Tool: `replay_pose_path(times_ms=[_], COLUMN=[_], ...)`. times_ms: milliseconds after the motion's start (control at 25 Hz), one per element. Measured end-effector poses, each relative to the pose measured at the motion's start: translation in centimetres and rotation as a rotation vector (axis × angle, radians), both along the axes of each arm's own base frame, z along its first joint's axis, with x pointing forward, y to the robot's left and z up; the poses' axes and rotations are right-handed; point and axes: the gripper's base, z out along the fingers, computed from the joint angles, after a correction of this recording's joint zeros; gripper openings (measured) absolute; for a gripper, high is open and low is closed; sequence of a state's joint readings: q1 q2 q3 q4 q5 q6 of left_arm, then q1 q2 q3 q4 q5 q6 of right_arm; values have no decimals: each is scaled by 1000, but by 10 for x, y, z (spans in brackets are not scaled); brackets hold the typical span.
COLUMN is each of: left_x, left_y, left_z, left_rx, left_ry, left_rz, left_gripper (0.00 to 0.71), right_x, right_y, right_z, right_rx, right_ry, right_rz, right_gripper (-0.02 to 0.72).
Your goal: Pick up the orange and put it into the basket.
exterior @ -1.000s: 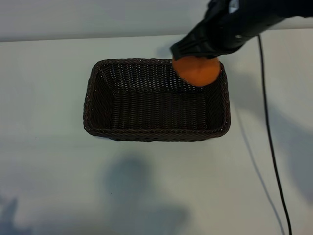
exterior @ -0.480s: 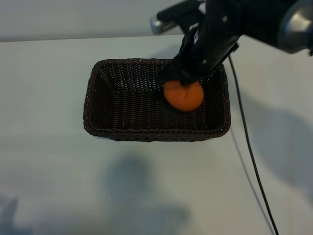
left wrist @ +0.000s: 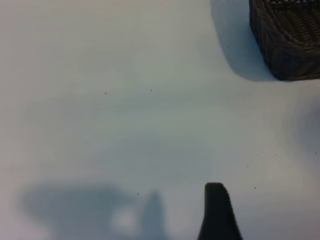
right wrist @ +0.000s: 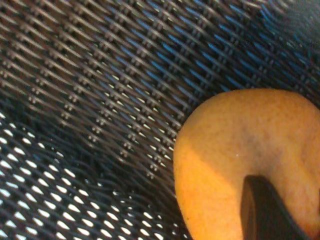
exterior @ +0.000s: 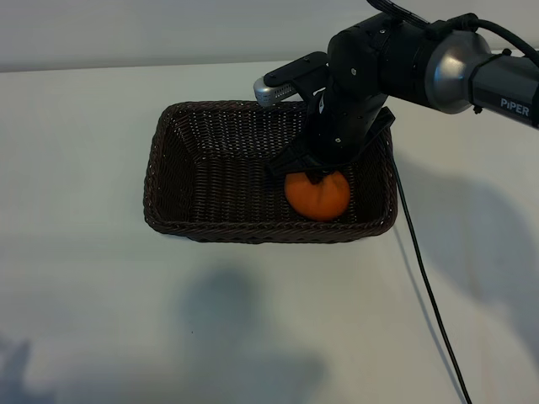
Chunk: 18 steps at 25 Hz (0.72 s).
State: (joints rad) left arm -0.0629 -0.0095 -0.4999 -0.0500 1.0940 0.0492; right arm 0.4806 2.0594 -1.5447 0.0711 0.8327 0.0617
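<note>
a: where's the right gripper point(exterior: 313, 174) sitting?

b: down inside the basket point(exterior: 160, 160), at its right end as the outside camera sees it. the black arm point(exterior: 396, 63) reaches in from the upper right and bends down over the rim.

a: and the orange point(exterior: 317, 195)?

b: directly under that gripper, touching it, low in the basket near the front wall and the right wall. i can't tell if it rests on the woven floor or hangs just above it.

a: is it gripped?

b: yes. the jaws stand narrow and pinch the top of the fruit. in the right wrist view a dark fingertip point(right wrist: 262, 210) lies pressed against the orange's point(right wrist: 235, 155) skin, with the basket's weave point(right wrist: 100, 100) right behind it.

a: the other finger?

b: hidden behind the fruit and the gripper body in both views.

a: what about the left gripper point(left wrist: 216, 212)?

b: parked away from the work. its own camera shows one dark fingertip over the bare white table point(left wrist: 125, 100), with a corner of the basket point(left wrist: 287, 42) well off from it. the jaws stand wide, nothing between them.

a: anything else near the right gripper?

b: a black cable point(exterior: 425, 286) runs from behind the arm across the table toward the front edge, beside the basket's right wall. the arm's shadow falls on the table further right.
</note>
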Motion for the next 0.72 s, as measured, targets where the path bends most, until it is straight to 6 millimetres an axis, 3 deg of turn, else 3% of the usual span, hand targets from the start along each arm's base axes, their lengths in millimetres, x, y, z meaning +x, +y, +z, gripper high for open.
replay_pose_path(times_ms=[80,160,360,440,560,720], left_x=[0,0,0,0,0,0], left_y=[0,0,0,0,0,0], left_z=[0,0,0,0,0,0], left_rx=[0,0,-1,-1,-1,-2], left_ry=[0,0,0,0,0,0], left_rz=[0,0,1,1,1,1], left_gripper=[486,486,486,486,486,486], right_x=[0,0,-3,-4,-6,-4], right_y=[0,0,2,1,0,1], right_z=[0,0,2,8,22,47], right_rx=[0,4,25,28,46,65], right_ry=[0,2,27,23,2,-49], right_rz=[0,-2,-13,-12,-13,-8], right_gripper=[117,182,567,672,697,657])
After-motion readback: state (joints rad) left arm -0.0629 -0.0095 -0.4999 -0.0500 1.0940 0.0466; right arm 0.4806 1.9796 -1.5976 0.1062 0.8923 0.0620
